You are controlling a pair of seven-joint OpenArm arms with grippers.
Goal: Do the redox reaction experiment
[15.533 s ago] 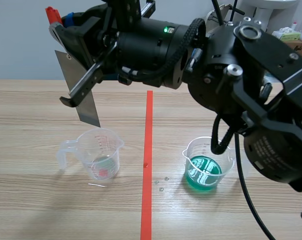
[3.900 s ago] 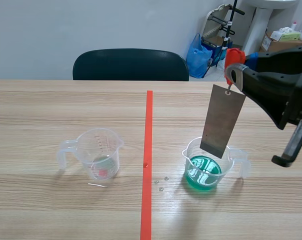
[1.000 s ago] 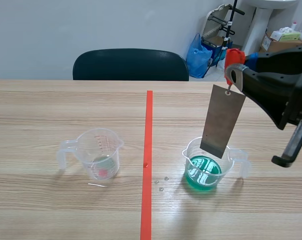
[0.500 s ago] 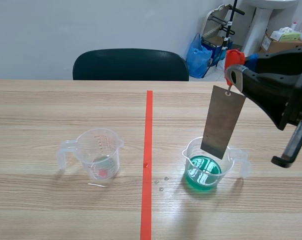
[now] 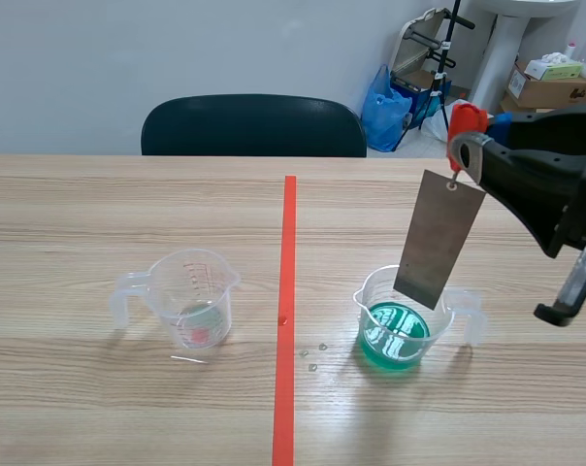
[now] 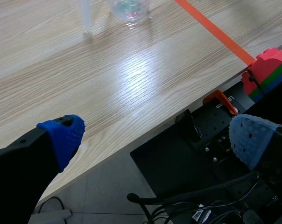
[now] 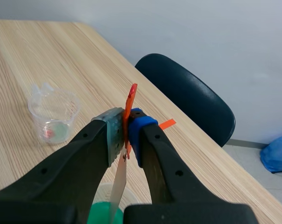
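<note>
The step in hand looks like dipping the metal plate point(image 5: 439, 238) into the green-filled beaker point(image 5: 402, 325). I would lower it slowly and straight, so the tilted sheet's bottom edge clears the rim without tipping the beaker. The right tool point(image 7: 124, 133) is clamped tight on the orange-red tab point(image 7: 130, 99). The plate hangs just below it, its lower end over the green liquid. Farther off stands the clear beaker point(image 5: 189, 296). The left tool point(image 6: 157, 140) gapes wide, holding nothing, beyond the surface point(image 6: 108, 70) edge.
</note>
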